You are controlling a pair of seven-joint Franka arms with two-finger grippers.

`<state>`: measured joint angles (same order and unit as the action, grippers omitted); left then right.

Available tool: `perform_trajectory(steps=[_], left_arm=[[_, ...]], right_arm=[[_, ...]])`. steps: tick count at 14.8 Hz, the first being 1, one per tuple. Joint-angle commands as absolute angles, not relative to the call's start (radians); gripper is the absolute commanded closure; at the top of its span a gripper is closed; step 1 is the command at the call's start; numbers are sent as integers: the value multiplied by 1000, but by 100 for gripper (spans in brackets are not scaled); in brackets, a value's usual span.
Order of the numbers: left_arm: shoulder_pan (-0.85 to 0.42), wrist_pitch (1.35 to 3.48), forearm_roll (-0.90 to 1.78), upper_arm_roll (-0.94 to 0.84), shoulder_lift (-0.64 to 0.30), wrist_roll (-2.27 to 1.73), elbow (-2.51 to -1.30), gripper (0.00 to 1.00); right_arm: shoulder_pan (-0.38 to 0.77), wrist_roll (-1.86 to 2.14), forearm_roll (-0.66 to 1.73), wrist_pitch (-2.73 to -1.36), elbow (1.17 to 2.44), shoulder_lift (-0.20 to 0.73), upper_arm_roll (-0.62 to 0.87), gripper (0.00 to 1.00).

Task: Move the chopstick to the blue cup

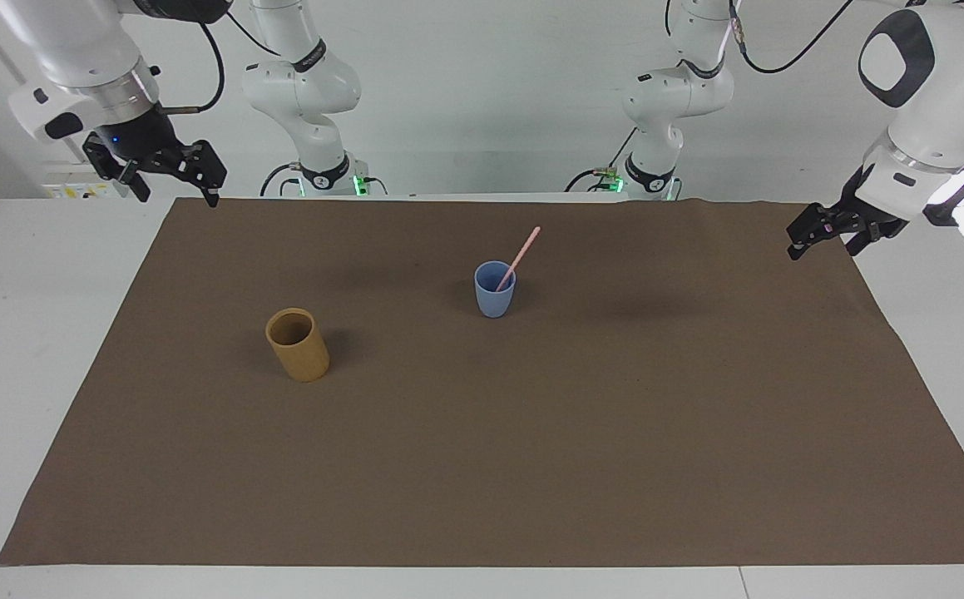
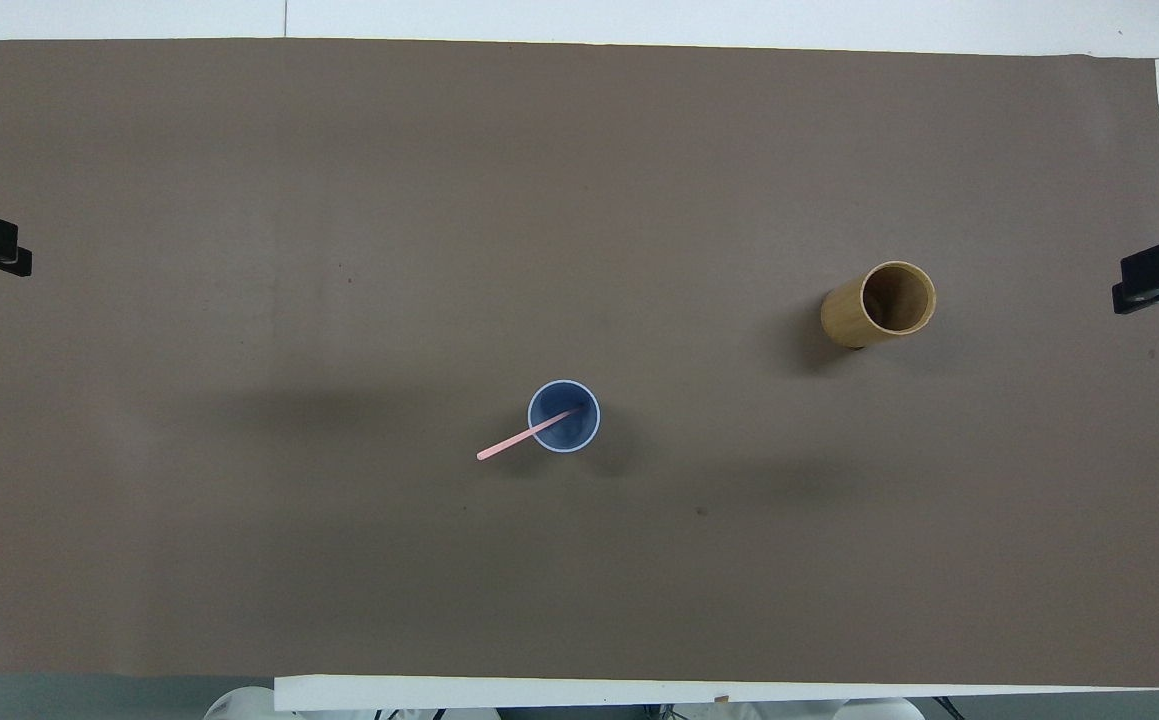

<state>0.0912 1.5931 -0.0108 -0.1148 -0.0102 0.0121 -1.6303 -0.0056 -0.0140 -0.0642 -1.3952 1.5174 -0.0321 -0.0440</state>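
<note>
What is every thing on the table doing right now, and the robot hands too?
chopstick: leaning in the blue cup, top end sticking out.
blue cup: upright, holding the chopstick.
tan cup: upright, looks empty.
brown mat: flat under both cups.
left gripper: open, holding nothing, over the mat's edge.
right gripper: open, holding nothing, above the mat's edge.

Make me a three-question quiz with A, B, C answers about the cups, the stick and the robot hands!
1. Where is the chopstick? A in the blue cup B in the tan cup C flat on the mat
2. How many cups stand on the mat? A one B two C three
3. What are the grippers doing? A both hold nothing B one holds the stick C one holds a cup

Answers: 1 A, it leans out of the blue cup. 2 B, blue cup and tan cup. 3 A, left gripper and right gripper hang open at the mat's ends.
</note>
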Motion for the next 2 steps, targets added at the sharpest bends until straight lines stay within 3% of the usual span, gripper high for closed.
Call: perform_trajectory(steps=[1, 2], left_arm=[[89, 1577, -26, -114, 2, 8, -1634, 0], [89, 1577, -26, -114, 2, 8, -1634, 0]], right_arm=[[-6, 11, -45, -1420, 1563, -64, -61, 0], [-8, 11, -44, -1422, 1563, -64, -61, 0]])
